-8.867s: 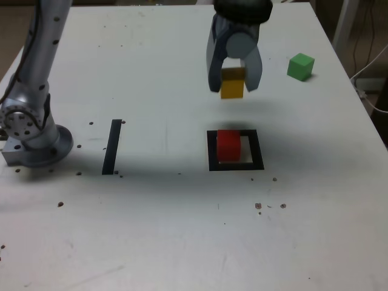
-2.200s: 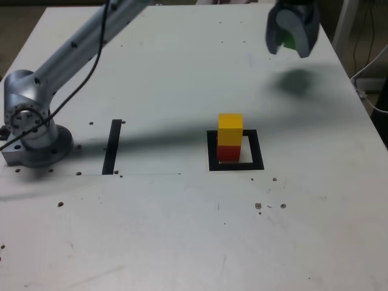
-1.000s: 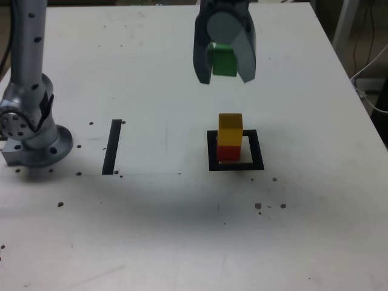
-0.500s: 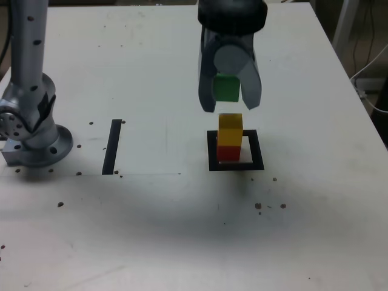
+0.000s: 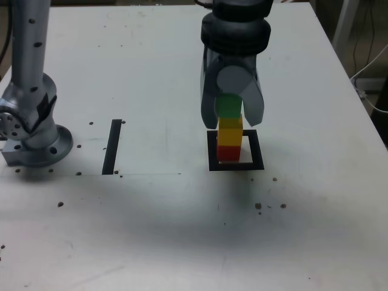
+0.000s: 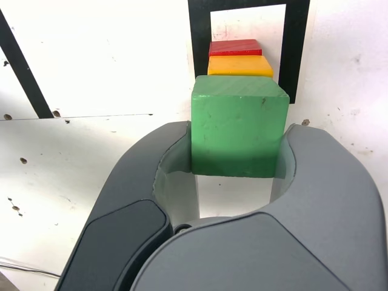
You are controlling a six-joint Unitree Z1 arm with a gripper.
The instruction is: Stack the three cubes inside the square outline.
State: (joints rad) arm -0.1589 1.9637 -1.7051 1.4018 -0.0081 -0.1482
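My gripper (image 5: 232,115) is shut on the green cube (image 5: 229,106), which I hold directly above the yellow cube (image 5: 230,130). The yellow cube rests on the red cube (image 5: 228,152), and both stand inside the black square outline (image 5: 259,159). Whether the green cube touches the yellow one is unclear. In the wrist view the green cube (image 6: 238,124) sits between the two grey fingers (image 6: 154,176), with the yellow cube (image 6: 239,65) and red cube (image 6: 234,47) stepped beyond it inside the outline (image 6: 296,48).
The arm's grey base (image 5: 33,142) stands at the exterior view's left. A narrow black strip (image 5: 112,146) lies on the white table (image 5: 182,230) between the base and the outline. Cables (image 5: 370,66) hang past the table's right edge.
The gripper has carried the green cube across to just over the yellow cube. The yellow-on-red stack has not moved.
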